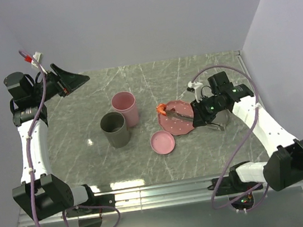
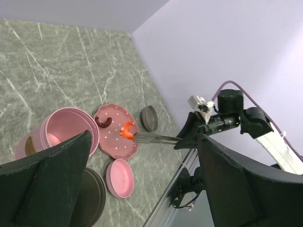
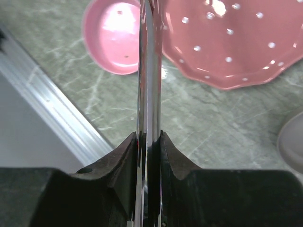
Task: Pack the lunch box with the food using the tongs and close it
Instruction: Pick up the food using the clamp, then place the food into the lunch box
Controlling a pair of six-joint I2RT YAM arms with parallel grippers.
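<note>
Right pincer (image 3: 149, 142) clenched on tongs (image 3: 147, 71), tips holding shrimp (image 2: 127, 130) above plate (image 1: 180, 123); left pincer (image 1: 73, 79) released, well apart

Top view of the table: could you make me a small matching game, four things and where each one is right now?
1 shrimp
2 sausage
3 tongs
4 pink lid

A clamped in the right tool
B on the table, beside the plate
C at the tongs' tips
D lying free on the plate

Pairs: 1-C, 2-D, 3-A, 4-B.
</note>
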